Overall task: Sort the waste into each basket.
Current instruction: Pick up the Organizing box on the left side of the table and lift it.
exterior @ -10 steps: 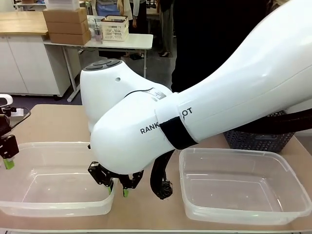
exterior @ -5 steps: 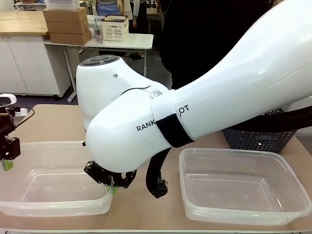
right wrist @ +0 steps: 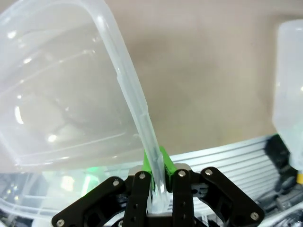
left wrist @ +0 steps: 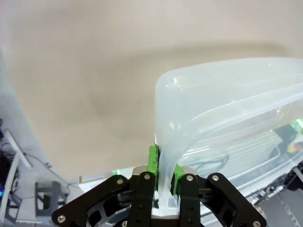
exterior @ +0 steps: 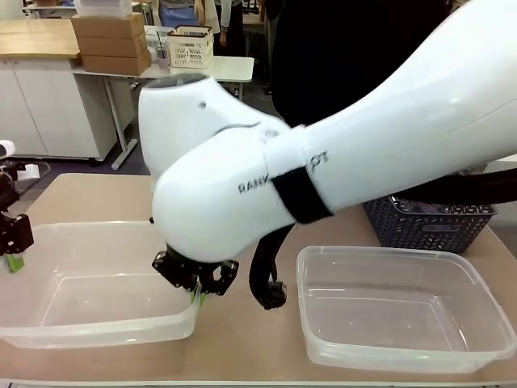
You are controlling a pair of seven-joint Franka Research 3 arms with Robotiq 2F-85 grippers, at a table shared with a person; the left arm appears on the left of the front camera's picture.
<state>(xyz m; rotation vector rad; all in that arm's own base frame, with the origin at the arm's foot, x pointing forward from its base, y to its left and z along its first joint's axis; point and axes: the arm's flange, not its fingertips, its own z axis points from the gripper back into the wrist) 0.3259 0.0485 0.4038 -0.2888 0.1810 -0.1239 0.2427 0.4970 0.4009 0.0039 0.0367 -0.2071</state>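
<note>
Right arm reaches across the middle, wrist bent downward, with the right tool (exterior: 196,295) pinching the rolled rim of the left tub (exterior: 89,303) by its near right corner. Left tool (exterior: 14,260) points down at the far left, pinching the same tub's left rim. Right tub (exterior: 404,356) stands apart, near right on the worktop (exterior: 97,198).

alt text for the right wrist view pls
The right gripper, black with green pads, has its jaws shut on the rolled rim of a see-through colourless plastic rectangular tub that fills the upper left. Behind lies the tan tabletop, with a corner of a second clear plastic tub at the right edge.
</note>
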